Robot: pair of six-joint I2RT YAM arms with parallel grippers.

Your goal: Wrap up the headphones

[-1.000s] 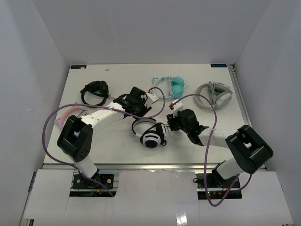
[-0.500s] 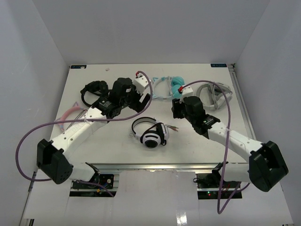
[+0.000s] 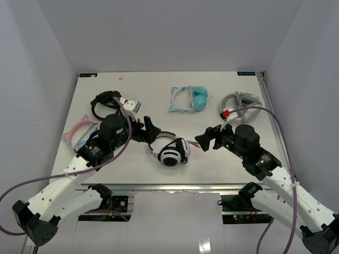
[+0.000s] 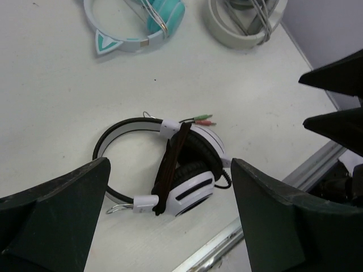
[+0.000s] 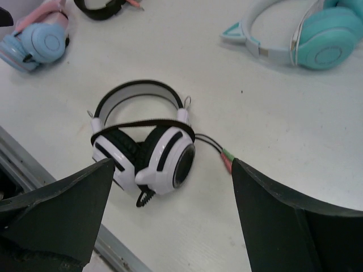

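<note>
The headphones [image 3: 169, 151] lie on the white table near its front edge, white with black trim, cups folded together. Their thin black cable is wound across the cups [image 4: 170, 164], and its green and pink plugs [image 5: 227, 156] stick out on the table. My left gripper [image 3: 147, 129] hovers just left of the headphones [image 4: 190, 170], open, with nothing between its fingers [image 4: 62, 209]. My right gripper [image 3: 207, 137] hovers just right of them, also open and empty, and the headphones [image 5: 150, 150] show between its fingers [image 5: 289, 221].
Teal cat-ear headphones [image 3: 190, 99] and grey-white headphones [image 3: 241, 106] lie at the back right. Small black headphones [image 3: 106, 103] and a pink-and-blue pair [image 3: 79, 132] lie at the left. The metal front rail [image 3: 169, 186] runs close below the headphones.
Both arms have risen higher above the table and now flank the headphones. Both grippers have opened wider. The headphones have not moved.
</note>
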